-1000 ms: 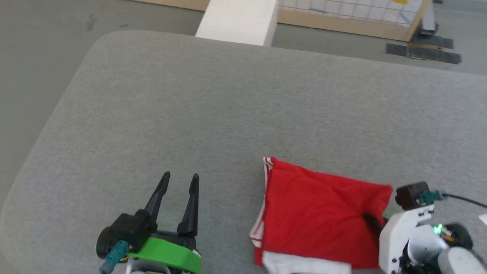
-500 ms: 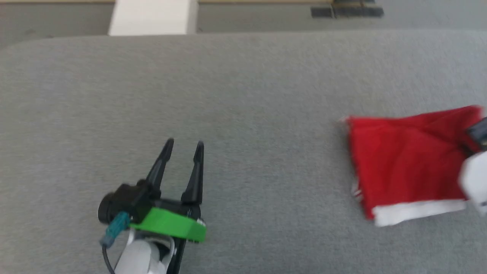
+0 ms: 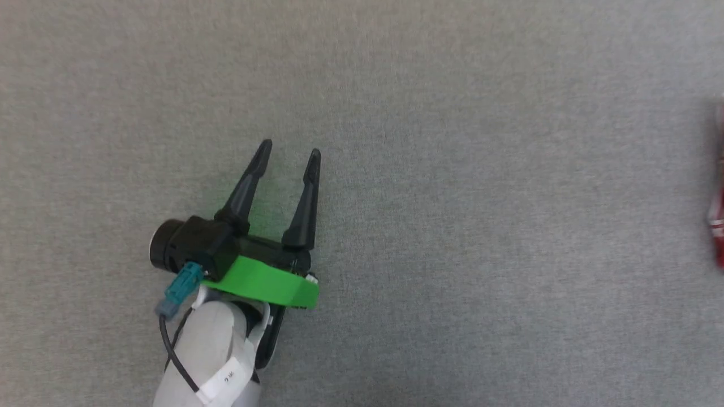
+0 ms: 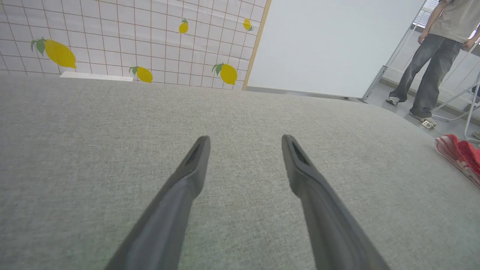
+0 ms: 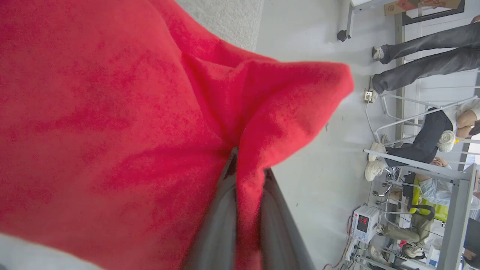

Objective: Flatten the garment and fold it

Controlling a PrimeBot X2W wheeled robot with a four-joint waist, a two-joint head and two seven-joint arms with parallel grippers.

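Two grippers over the big grey table (image 3: 452,113). The left gripper (image 3: 289,149) above the table's bare middle, its two dark fingers spread wide, nothing between them. The right gripper (image 5: 249,161) squeezed tight on a fold of the red shirt (image 5: 112,112), with cloth pinched between both fingers and bunched up past their tips. In the head view, just a thin red sliver of shirt at the table's right side, well apart from the left gripper. In the left wrist view, a red-and-white striped edge of shirt at the table's right rim. Past the table's far edge, a tiled wall (image 4: 112,30) with yellow lemons and a plain white board (image 4: 326,45). Off the table's right corner, on the floor, a person (image 4: 431,56) standing in dark jeans. Past the table on the right gripper's side, more people (image 5: 431,142) sitting by metal frames.
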